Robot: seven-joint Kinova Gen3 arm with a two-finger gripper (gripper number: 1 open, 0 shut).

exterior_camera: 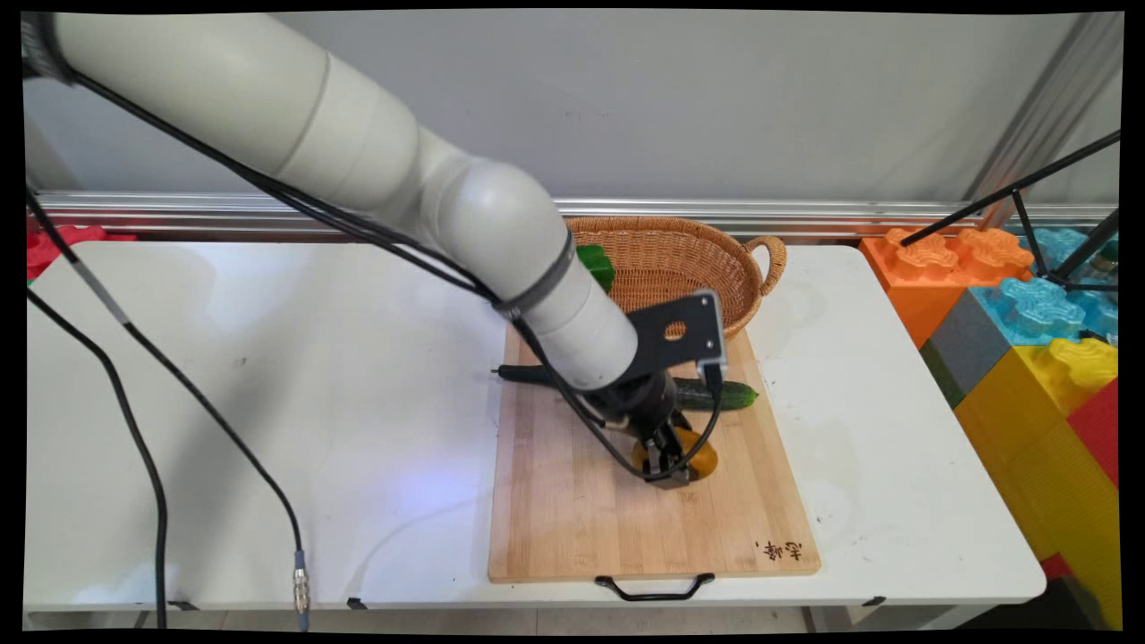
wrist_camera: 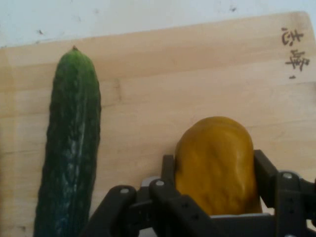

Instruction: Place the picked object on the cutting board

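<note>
Black two-finger gripper (exterior_camera: 669,465) on the white arm, lowered onto a pale bamboo cutting board (exterior_camera: 572,528) that lies on the white table (exterior_camera: 268,402). Its jaws stand on either side of a smooth yellow-orange pepper-like fruit (exterior_camera: 702,458) and are closed against its flanks; in the hand view the fruit (wrist_camera: 217,165) fills the space between the two fingers (wrist_camera: 264,173), with the black linkage rising around its lower half. The fruit rests on the board, roughly at the middle of the board's right half. A long dark green cucumber (exterior_camera: 729,394) lies flat on the board just behind the gripper, crosswise to the board's length, with its middle hidden by the arm's wrist; in the hand view the cucumber (wrist_camera: 69,148) lies to the left of the fruit, near it but apart. Dark characters (exterior_camera: 780,549) are printed at the board's near right corner, and a black wire handle (exterior_camera: 655,588) projects from its near edge. A woven wicker basket (exterior_camera: 707,259) with a looped handle stands behind the board, touching or nearly touching its far edge, and holds a green object (exterior_camera: 597,266) partly hidden by the arm. Large coloured plastic building blocks (exterior_camera: 1029,331) are stacked beyond the table's right end. Black cables (exterior_camera: 143,447) hang from the arm over the table's left side.
</note>
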